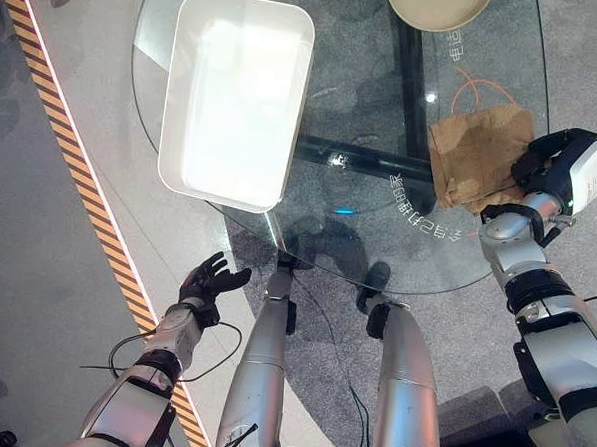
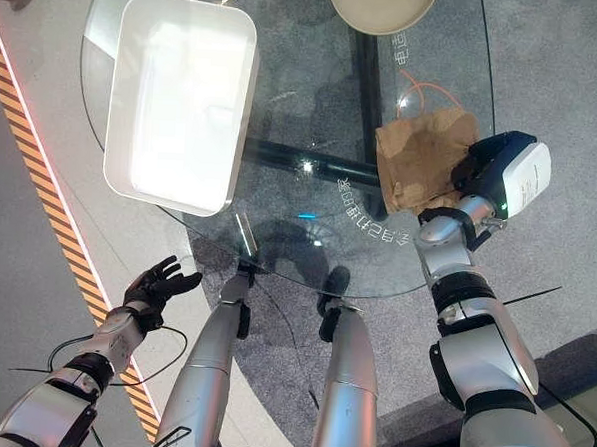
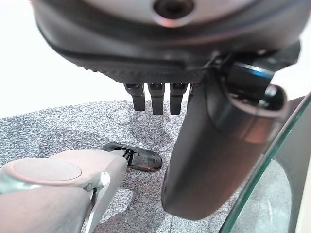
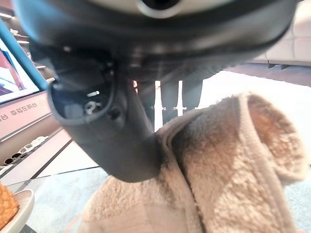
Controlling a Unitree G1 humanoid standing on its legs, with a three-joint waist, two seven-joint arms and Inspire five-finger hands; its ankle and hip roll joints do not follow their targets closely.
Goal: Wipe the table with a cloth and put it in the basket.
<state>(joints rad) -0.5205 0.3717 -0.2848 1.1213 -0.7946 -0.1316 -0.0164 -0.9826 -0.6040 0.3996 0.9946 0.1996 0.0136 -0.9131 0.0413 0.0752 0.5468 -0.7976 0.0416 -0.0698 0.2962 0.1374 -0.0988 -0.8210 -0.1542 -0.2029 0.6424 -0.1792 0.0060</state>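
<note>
The round glass desk serves as the landmark. Off its left near edge, well apart from the rim and above the grey floor beside a yellow-and-black striped line, the left robot hand hangs with its fingers straight and spread, released and holding nothing; in its own wrist view the fingers show as short straight stubs beside the thick thumb, with the glass rim curving past. On the left part of the desk lies a white rectangular basket, shallow and rounded at the corners, one corner reaching out beyond the glass edge. At the far edge of the desk, right of the basket, sits part of a round beige bowl. Over the right part of the desk, near its rim, hangs the brown cloth, crumpled and held up off the glass, well apart from the basket. The right robot hand is at the cloth's right edge, touching it; in the right wrist view the fleecy cloth bunches up against the thumb and the fingers curl into its fold, so this robot hand is grasping the cloth.
</note>
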